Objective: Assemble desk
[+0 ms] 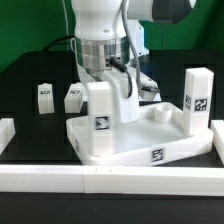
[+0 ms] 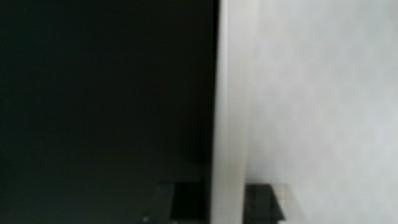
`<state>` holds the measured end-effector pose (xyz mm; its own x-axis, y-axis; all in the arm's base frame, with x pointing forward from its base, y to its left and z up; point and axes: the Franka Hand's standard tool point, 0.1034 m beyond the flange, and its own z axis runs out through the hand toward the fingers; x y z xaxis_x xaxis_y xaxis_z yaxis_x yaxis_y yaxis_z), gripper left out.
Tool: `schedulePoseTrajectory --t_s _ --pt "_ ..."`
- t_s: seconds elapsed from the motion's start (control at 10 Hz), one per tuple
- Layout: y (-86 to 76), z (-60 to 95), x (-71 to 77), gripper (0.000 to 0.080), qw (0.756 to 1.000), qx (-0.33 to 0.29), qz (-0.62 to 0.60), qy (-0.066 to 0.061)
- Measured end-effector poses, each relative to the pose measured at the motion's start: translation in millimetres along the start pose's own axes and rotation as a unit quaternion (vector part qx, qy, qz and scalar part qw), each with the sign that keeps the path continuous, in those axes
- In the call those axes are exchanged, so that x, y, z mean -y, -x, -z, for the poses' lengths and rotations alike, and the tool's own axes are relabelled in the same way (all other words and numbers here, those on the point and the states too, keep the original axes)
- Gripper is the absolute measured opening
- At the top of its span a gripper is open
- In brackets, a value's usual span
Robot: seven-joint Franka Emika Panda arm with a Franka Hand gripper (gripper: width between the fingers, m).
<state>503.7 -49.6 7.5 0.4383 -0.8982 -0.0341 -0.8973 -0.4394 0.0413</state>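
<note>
A long white front rail (image 1: 110, 185) runs across the very front of the exterior view. A side rail (image 1: 5, 130) meets it at the exterior view's left. Just behind the front rail lies the desk panel (image 1: 130, 148), a white tray with a raised rim. It sits flat on the black table (image 1: 30, 70), a little askew to the rail, with a black-and-white tag on its near edge. On the panel's near corner, toward the exterior view's left, a corner leg (image 1: 100, 105) stands upright, its tag facing the camera. At the panel's end on the exterior view's right, a tall leg (image 1: 197, 95) also stands upright, with tags on its face.

The arm (image 1: 100, 40) reaches down from above, directly behind the corner leg and over the tray of the panel. That leg hides the fingertips in the exterior view. In the wrist view the gripper (image 2: 228, 203) shows two dark fingers (image 2: 187, 203) drawn close together, closed, with only a narrow strip between them. A white face of the desk fills one half of that picture right up to the fingers, and darkness fills the other half. Which part of the desk it is, and whether the fingers pinch or touch it, I cannot tell.

Farther back on the table, toward the exterior view's left, a spare leg (image 1: 73, 97) sits near the arm's lower end. Another spare leg (image 1: 43, 95) sits just beside it, apart from the panel.
</note>
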Motion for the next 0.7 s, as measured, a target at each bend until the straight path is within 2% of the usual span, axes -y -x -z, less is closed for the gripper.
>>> schedulePoseTrajectory --t_s 0.1,0.3,0.7 --pt "0.2 -0.2 -0.1 0.0073 1.0 0.0 0.029 0.0" --pt "-10.5 1.8 -2.1 0.0072 0.99 -0.004 0.14 0.0" --pt "-17.4 2.4 -4.4 0.0069 0.955 -0.005 0.295 0.0"
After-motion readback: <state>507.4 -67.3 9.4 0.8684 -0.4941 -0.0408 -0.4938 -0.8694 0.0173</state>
